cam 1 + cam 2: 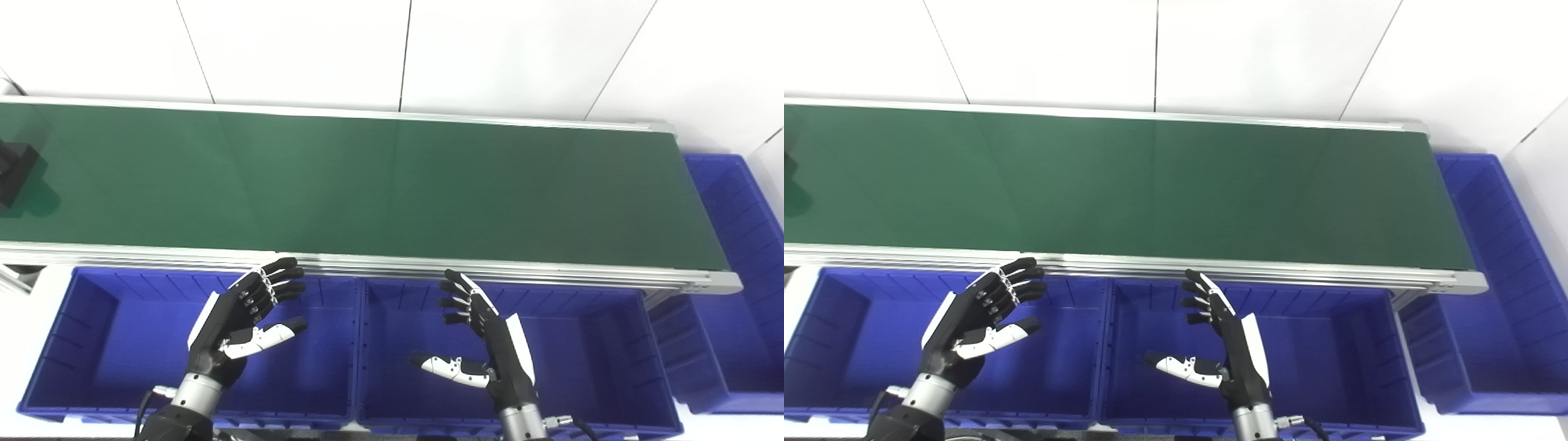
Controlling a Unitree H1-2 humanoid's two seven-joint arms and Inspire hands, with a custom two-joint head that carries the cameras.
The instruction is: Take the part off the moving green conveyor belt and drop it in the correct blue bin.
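Both spread wide, holding nothing: left hand over left bin, right hand over middle bin; black part far left on belt.

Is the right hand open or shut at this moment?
Open. The right hand hovers over the middle blue bin with fingers spread, thumb out to the side, and nothing held.

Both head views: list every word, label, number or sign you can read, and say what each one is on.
None can be read. The green conveyor belt, its aluminium rail, the blue bins, the left hand and the right hand show no print. The dark part at the belt's left edge is unmarked as far as it shows.
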